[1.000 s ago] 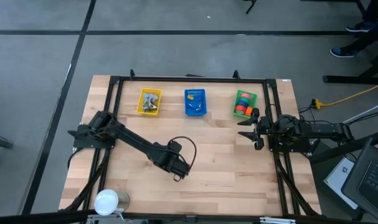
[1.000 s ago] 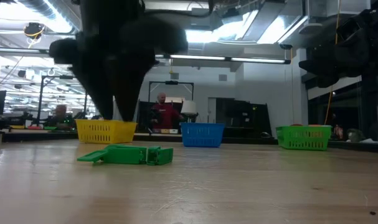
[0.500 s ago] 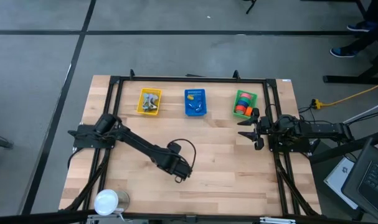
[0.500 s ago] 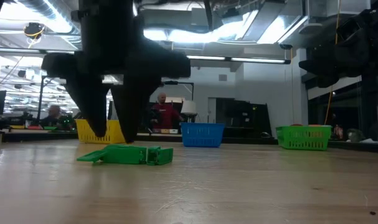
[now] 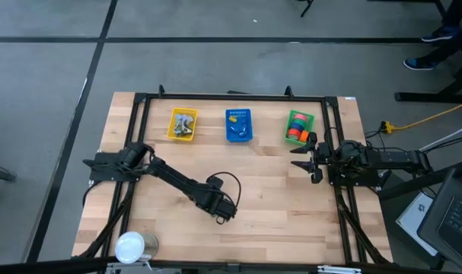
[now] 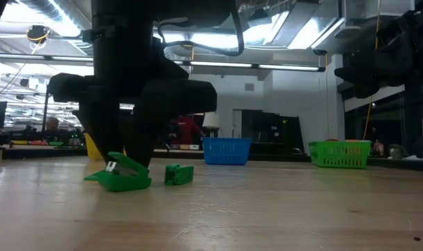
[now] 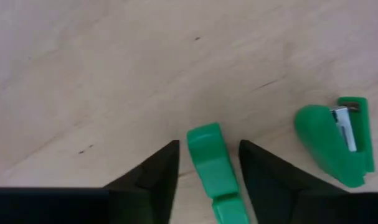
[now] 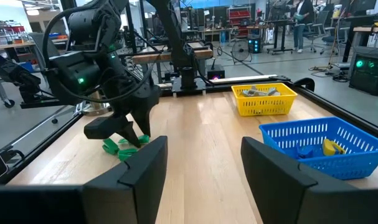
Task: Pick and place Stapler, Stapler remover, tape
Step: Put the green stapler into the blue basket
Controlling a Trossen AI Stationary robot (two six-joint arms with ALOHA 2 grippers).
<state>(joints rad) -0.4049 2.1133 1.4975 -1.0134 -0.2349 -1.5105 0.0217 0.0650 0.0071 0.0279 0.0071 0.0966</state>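
Observation:
Two green pieces lie on the wooden table under my left gripper [image 5: 219, 211]. One is a narrow piece [image 7: 208, 163]. The other is a wider, rounded piece with a metal strip [image 7: 335, 142], apart from the first; which is the stapler and which the stapler remover I cannot tell. My left gripper [image 7: 207, 144] points down and is open, one finger on each side of the narrow piece with a small gap on both sides. The tape rolls [image 5: 297, 131] lie in the green basket. My right gripper [image 5: 307, 156] waits open at the right edge.
Along the far side stand a yellow basket [image 5: 183, 125], a blue basket [image 5: 239, 125] and the green basket [image 5: 308, 119]. A white round container [image 5: 130, 246] sits at the near left corner. Bare wood lies between the baskets and the green pieces.
My left gripper has come down onto the green pieces, so its fingers now straddle the narrow one. In the low view the green shape on the left now stands taller and shows its metal strip, while the small block on the right stays put.

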